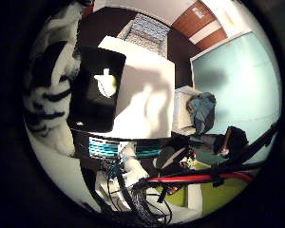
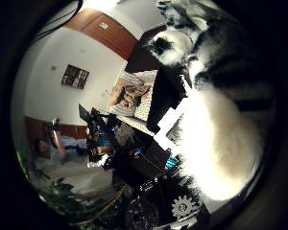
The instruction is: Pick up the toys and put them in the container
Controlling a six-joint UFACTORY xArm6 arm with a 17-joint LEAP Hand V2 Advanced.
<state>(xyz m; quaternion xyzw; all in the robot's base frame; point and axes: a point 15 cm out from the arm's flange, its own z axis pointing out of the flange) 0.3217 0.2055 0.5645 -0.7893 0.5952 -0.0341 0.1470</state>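
Observation:
A white plush toy with black stripes (image 2: 216,96) lies right against my palm and fills much of the thumb side view; its striped flank (image 1: 50,95) also shows in the little finger side view. It hangs high above the white table (image 1: 147,99), so my hand (image 2: 182,207) is shut on it, though only a geared part of the hand shows. On the table below stands a black container (image 1: 85,114). A small pale toy (image 1: 106,83) lies inside it.
Beside the table is a white box with a bundle of blue cloth (image 1: 203,111) on it. A large pale teal panel (image 1: 237,80) lies beyond. A red bar (image 1: 199,178) crosses below. A patterned sofa (image 2: 129,96) and plants (image 2: 62,196) stand farther off.

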